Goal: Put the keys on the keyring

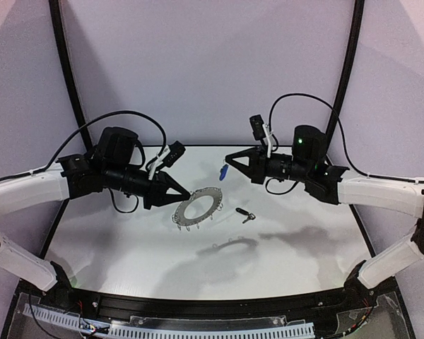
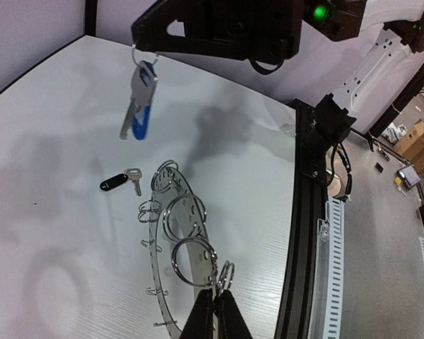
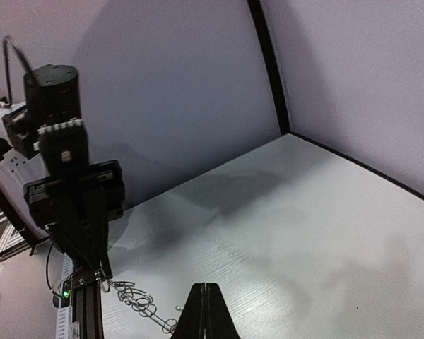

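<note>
As you look down from above, your left gripper (image 1: pixel 186 193) is pinched fully shut on the rim of the keyring (image 1: pixel 214 199), a flat grey disc with a large central hole and thin wire loops (image 2: pixel 185 217) around its edge. From the left wrist camera you can see the two black fingers (image 2: pixel 201 319) pressed together around one small wire loop at the near edge of the disc. The keyring is held clear of the white table (image 1: pixel 127 240), just left of centre, and its shadow (image 1: pixel 233 245) lies apart from it, nearer the arm bases.

Your right gripper (image 1: pixel 228 158) is also closed tight. The small metal blue-headed key (image 1: pixel 223 171) dangles from its fingertips, in the air beyond the keyring and apart from it. The right wrist camera shows the fingers shut, but the key itself is out of sight there.

The small metal black-headed key (image 1: pixel 246 215) lies flat on the table just right of the keyring, free of both grippers
</note>
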{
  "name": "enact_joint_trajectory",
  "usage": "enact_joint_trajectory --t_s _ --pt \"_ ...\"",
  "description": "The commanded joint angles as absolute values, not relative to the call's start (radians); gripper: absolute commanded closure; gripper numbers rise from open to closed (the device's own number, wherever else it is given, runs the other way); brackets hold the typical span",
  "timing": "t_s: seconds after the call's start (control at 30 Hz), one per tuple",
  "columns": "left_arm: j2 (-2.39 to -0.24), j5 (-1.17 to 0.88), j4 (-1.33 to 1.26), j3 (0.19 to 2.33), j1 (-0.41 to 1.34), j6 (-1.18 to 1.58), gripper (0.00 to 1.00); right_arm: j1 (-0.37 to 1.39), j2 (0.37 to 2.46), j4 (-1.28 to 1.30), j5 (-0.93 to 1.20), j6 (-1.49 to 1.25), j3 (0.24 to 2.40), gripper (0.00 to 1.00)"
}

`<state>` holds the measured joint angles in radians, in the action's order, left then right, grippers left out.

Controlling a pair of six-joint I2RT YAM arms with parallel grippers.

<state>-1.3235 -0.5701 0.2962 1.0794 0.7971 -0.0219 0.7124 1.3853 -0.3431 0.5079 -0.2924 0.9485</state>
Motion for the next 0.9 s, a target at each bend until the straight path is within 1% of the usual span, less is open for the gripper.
enact_joint_trajectory --t_s 0.0,0.1,0.23,0.3,0.43,0.57,0.67,0.77,0.87 --pt "-1.274 -0.560 0.294 1.113 0.803 -0.046 0.99 0.722 1.342 -0.672 0.627 -0.209 0.852 1.00" --pt "-1.275 -0.532 0.289 1.139 0.803 -0.035 0.99 0.721 1.337 -0.700 0.710 -0.198 0.862 1.00" --pt "-1.295 -0.509 0.315 1.185 0.803 -0.038 0.99 0.723 1.313 -0.714 0.874 -0.113 0.840 1.00" --pt "-1.306 -0.522 0.329 1.211 0.803 -0.039 0.99 0.724 1.290 -0.710 0.904 -0.056 0.817 1.00" --pt "-1.330 -0.628 0.347 1.244 0.804 -0.055 0.99 0.728 1.279 -0.611 0.988 -0.005 0.848 1.00" --pt "-1.342 -0.684 0.365 1.263 0.806 -0.079 0.99 0.746 1.270 -0.591 0.947 0.038 0.845 1.00" --pt "-1.363 -0.656 0.374 1.286 0.833 -0.094 0.99 0.781 1.278 -0.558 0.830 0.050 0.873 1.00" --pt "-1.381 -0.677 0.372 1.295 0.841 -0.111 0.99 0.800 1.288 -0.528 0.798 0.056 0.895 1.00" --pt "-1.390 -0.651 0.372 1.300 0.849 -0.121 0.99 0.818 1.290 -0.568 0.746 0.049 0.877 1.00"
